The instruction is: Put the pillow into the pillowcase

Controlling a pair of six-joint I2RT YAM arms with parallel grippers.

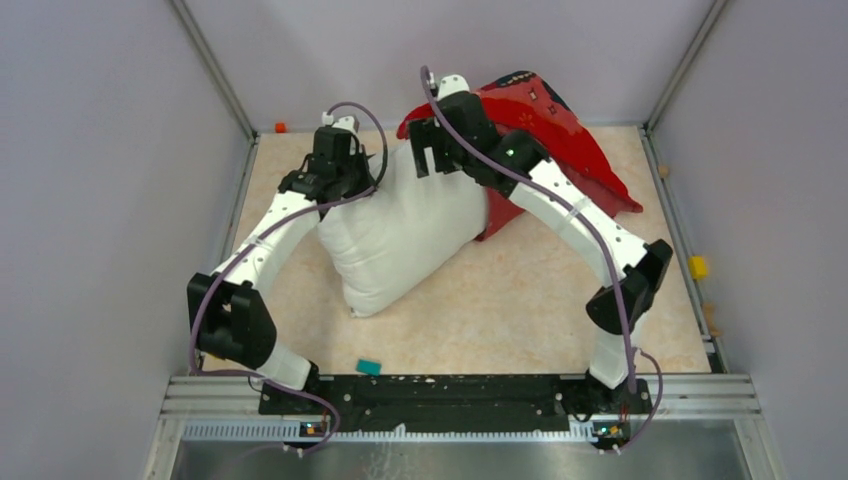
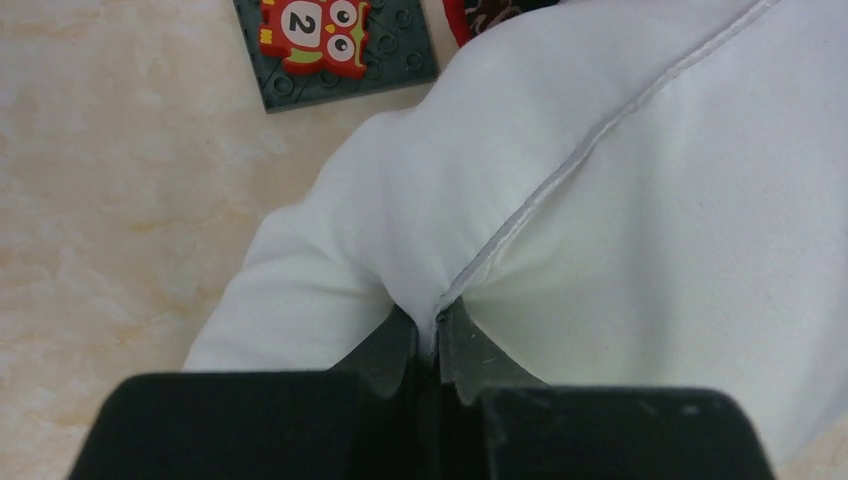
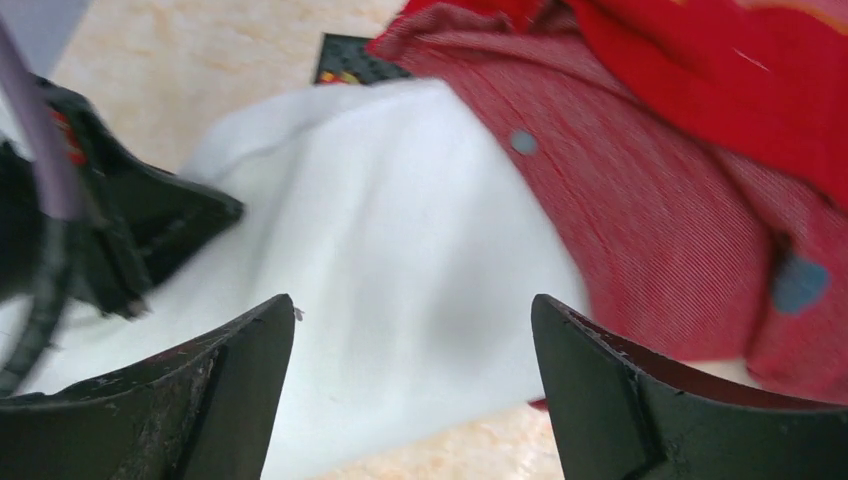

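Note:
The white pillow (image 1: pixel 400 235) lies slanted on the table, its far end at the mouth of the red pillowcase (image 1: pixel 560 135), which is bunched at the back right. My left gripper (image 1: pixel 372 190) is shut on the pillow's seamed edge (image 2: pixel 437 300) at its far left side. My right gripper (image 1: pixel 432 160) is open and empty, hovering over the pillow's far end next to the pillowcase opening. In the right wrist view the pillow (image 3: pixel 400 230) lies between my fingertips (image 3: pixel 412 310), with the pillowcase's striped inner fabric and buttons (image 3: pixel 680 220) to the right.
A dark grey tile with a red owl numbered 2 (image 2: pixel 315 35) lies on the table beyond the pillow. A small teal block (image 1: pixel 369 367) sits near the front edge. A yellow piece (image 1: pixel 697 267) and an orange piece (image 1: pixel 280 127) lie by the frame rails.

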